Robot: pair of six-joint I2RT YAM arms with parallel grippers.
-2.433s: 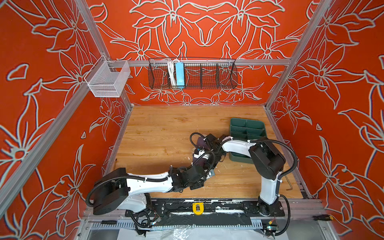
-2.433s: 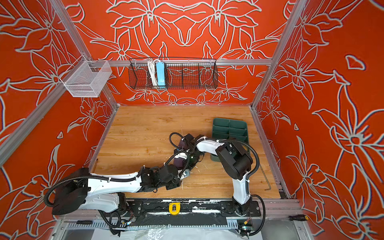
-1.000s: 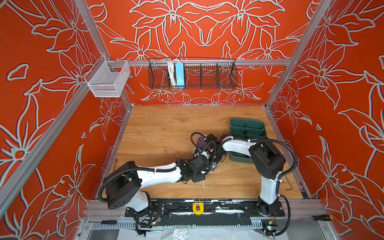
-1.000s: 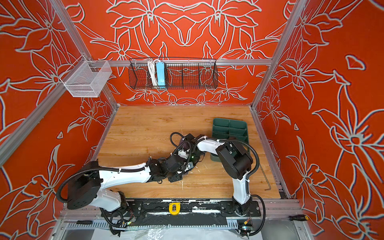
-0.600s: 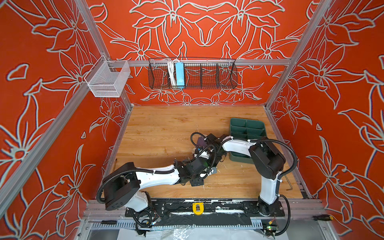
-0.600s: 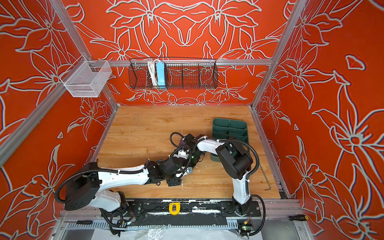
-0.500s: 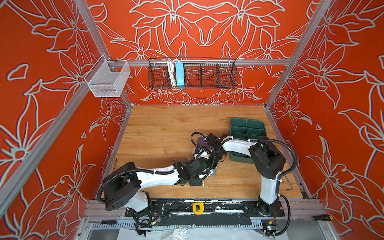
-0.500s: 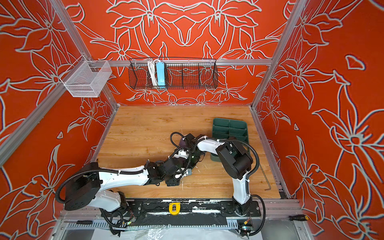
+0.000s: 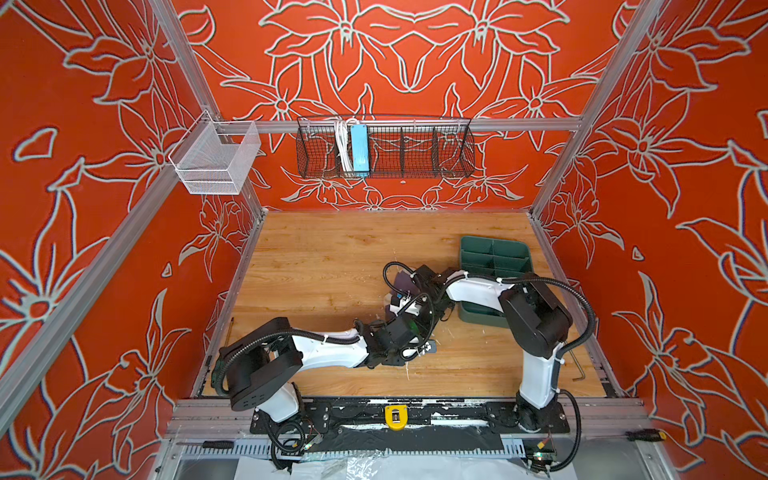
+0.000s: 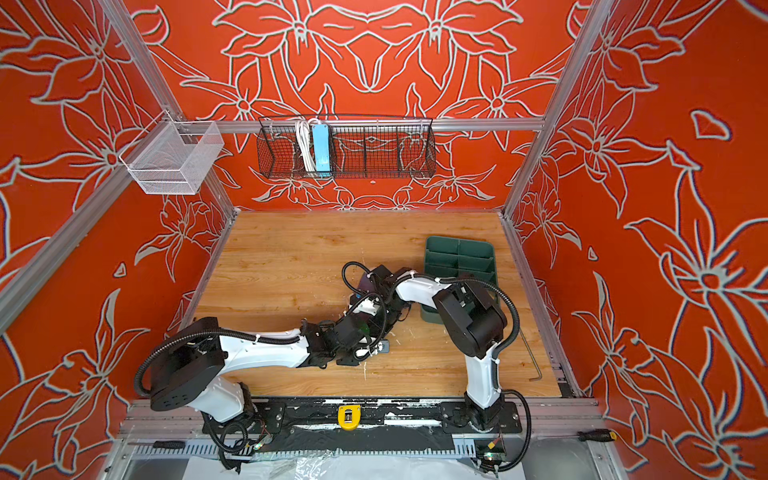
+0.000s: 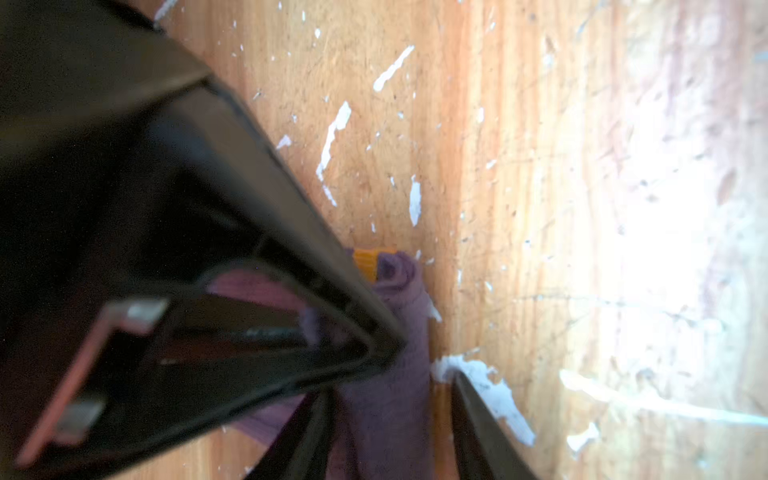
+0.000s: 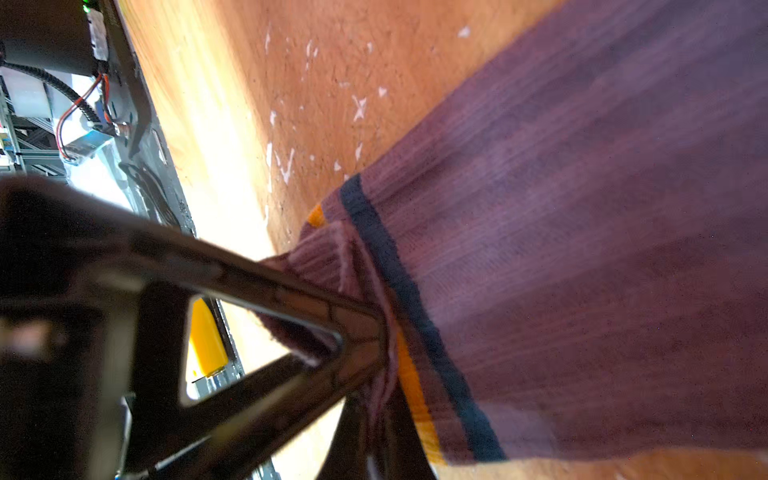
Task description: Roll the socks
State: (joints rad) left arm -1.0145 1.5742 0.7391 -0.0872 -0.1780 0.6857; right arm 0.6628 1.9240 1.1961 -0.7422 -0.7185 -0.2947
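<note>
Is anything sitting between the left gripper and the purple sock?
Nothing visible: the rolled end of the purple sock lies directly between the open fingers of the left gripper; the right gripper pinches the same sock alongside.

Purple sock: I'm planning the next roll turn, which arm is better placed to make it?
Probably left. The left gripper straddles the rolled end of the purple sock, while the right gripper is shut on its cuff, anchoring it.

red floral walls (image 9: 411, 62), scratched wooden floor (image 9: 332, 257), black wire basket (image 9: 415, 153) on back rail.
</note>
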